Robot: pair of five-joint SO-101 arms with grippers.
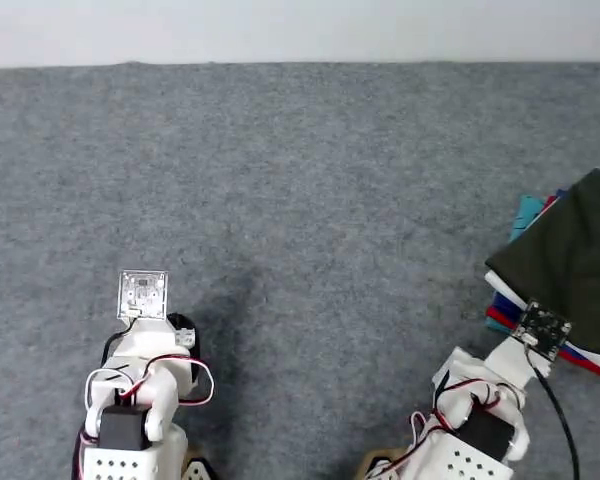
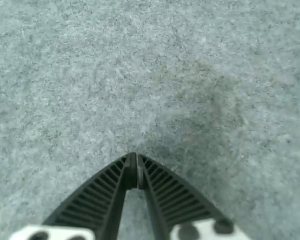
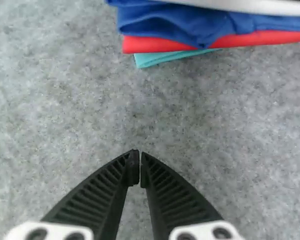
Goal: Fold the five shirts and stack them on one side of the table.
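A stack of folded shirts point(image 1: 565, 275) lies at the table's right edge, a dark green one on top over white, blue, red and teal layers. In the right wrist view the blue shirt point(image 3: 190, 22), red shirt point(image 3: 160, 44) and teal shirt point(image 3: 160, 58) show as stacked edges. My right gripper point(image 3: 135, 159) is shut and empty over bare felt, a short way from the stack. My left gripper point(image 2: 135, 162) is shut and empty over bare grey felt at the front left. The left arm point(image 1: 140, 390) and right arm point(image 1: 485, 405) sit low at the front edge.
Grey felt point(image 1: 310, 180) covers the whole table, with a pale wall strip point(image 1: 300, 30) along the far edge. The wide middle and left of the felt lie flat between the arms and the far edge.
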